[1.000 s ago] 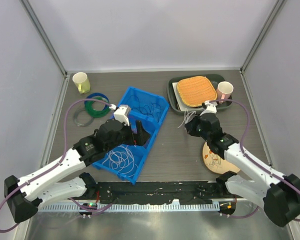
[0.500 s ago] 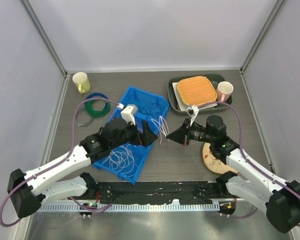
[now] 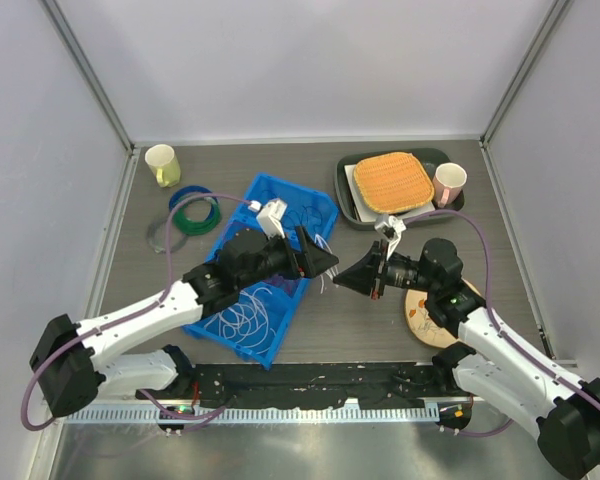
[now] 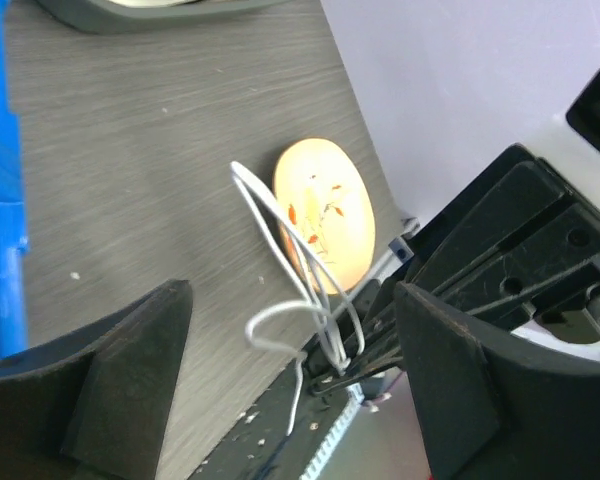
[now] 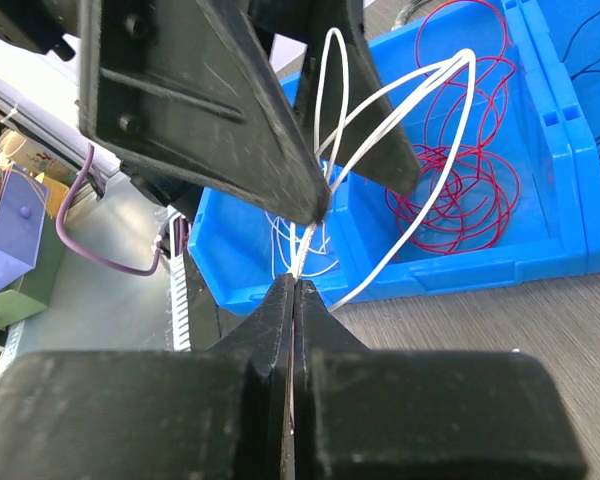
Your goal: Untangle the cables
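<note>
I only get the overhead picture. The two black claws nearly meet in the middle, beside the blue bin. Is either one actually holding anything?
Observer: Yes. The right wrist camera shows the right gripper pinched shut on a white cable, whose loops rise from its fingertips.
Visitor: And the other claw, has it grabbed the same wire?
Observer: No. In the left wrist camera the left gripper is open, jaws wide apart, with that cable hanging in the gap between them, not clamped.
</note>
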`<action>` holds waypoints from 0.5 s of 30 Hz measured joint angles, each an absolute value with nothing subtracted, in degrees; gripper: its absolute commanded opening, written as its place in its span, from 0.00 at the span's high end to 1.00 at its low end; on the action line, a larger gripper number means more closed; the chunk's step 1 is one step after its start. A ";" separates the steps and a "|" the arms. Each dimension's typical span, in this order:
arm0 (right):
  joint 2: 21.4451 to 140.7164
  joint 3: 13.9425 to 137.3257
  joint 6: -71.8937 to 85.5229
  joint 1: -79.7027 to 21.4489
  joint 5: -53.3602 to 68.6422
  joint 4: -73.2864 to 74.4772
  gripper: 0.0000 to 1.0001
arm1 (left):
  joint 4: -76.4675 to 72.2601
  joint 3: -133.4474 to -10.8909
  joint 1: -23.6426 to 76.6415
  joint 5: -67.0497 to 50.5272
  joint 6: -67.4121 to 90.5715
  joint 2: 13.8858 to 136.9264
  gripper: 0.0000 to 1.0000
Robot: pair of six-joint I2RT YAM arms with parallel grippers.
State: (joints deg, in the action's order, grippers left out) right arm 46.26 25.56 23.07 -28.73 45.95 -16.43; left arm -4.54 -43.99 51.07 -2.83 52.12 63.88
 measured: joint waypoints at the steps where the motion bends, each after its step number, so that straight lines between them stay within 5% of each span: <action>1: 46.28 25.54 23.07 -28.82 46.02 -16.43 0.99 | -5.85 -43.99 51.20 -3.51 52.73 64.99 0.46; 3: 46.26 25.47 23.07 -29.10 46.02 -16.45 0.99 | -7.46 -44.03 51.53 -4.45 53.95 66.92 0.75; 4: 46.26 25.45 23.07 -29.19 45.93 -16.43 0.99 | -7.88 -44.03 51.70 -4.78 54.17 67.70 1.00; 7: 46.22 25.34 22.94 -29.28 45.01 -15.55 0.95 | -8.93 -44.12 52.07 -5.43 54.89 68.90 1.00; 9: 46.04 25.32 22.83 -29.41 44.12 -14.79 0.74 | -9.34 -44.14 52.18 -5.43 54.85 68.88 1.00; 10: 45.87 25.32 22.79 -29.45 43.53 -14.57 0.52 | -9.39 -44.14 52.21 -5.37 54.87 68.82 1.00; 15: 44.45 25.26 23.22 -29.54 37.01 -12.58 0.27 | -6.70 -44.14 52.38 -3.01 53.54 66.19 1.00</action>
